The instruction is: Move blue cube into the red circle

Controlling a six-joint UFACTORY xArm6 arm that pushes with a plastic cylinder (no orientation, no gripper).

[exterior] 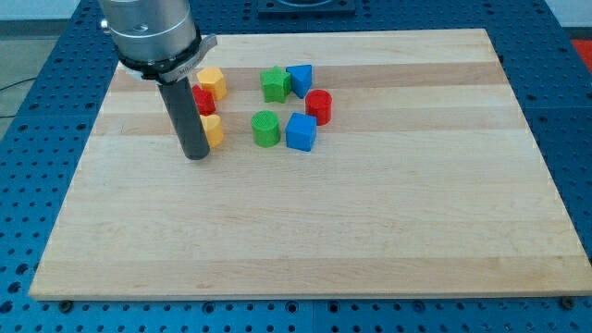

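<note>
my tip (pixel 195 155), a bare rod grasping nothing, rests well left of the blue cube (pixel 301 132); red cylinder (pixel 319 106) just beyond; push not yet begun.

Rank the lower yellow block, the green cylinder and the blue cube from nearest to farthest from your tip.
From my tip:
1. Lower yellow block, right beside the rod on the view's right.
2. Green cylinder, further to the view's right.
3. Blue cube, beyond the cylinder, below the red cylinder.
</note>
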